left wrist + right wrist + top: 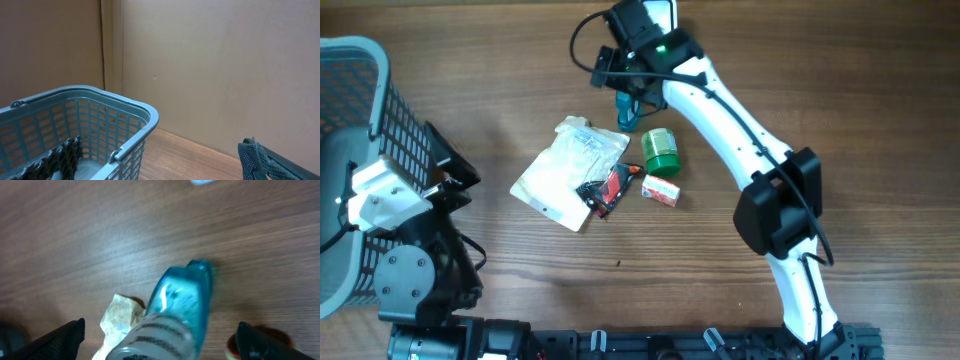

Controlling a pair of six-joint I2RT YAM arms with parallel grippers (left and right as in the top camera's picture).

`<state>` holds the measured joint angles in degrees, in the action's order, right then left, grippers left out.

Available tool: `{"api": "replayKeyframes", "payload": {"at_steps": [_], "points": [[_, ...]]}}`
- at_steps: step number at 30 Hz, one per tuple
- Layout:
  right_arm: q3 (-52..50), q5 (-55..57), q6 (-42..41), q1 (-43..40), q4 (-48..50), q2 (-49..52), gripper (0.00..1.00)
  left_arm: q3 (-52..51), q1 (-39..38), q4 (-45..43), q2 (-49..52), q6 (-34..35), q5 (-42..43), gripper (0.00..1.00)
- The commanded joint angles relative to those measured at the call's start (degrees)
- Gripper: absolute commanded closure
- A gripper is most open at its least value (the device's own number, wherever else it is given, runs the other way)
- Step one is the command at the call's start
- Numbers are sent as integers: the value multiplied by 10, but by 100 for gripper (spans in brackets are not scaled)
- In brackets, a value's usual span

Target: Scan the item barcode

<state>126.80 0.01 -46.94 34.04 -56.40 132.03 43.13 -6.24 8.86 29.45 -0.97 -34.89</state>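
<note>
— Right gripper hangs spread wide over the teal bottle, one finger either side, nothing clasped yet; lined up, I judge, to lift it for scanning.
— And the left gripper?
— Spread too, empty, parked beside the basket, out of the way.
— What does overhead add?
— The bottle sits at the far end of the white pouch, green jar near. Only the wrist view shows its striped label, possibly the barcode; too blurred to say.
</note>
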Motion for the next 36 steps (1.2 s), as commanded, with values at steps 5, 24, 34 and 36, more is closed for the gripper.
{"api": "replayKeyframes", "payload": {"at_steps": [5,24,34,36], "points": [[11,-4,-13,4,-2,24,1,1,4,-2,-1,-2,-6,0],[11,47,35,-3,30,45,27,1,4,0,-1,-2,-6,0],[11,39,67,-3,14,45,52,1,4,36,-1,-2,-6,0],[11,38,95,-3,15,45,56,1,4,87,-1,-2,-6,0]]}}
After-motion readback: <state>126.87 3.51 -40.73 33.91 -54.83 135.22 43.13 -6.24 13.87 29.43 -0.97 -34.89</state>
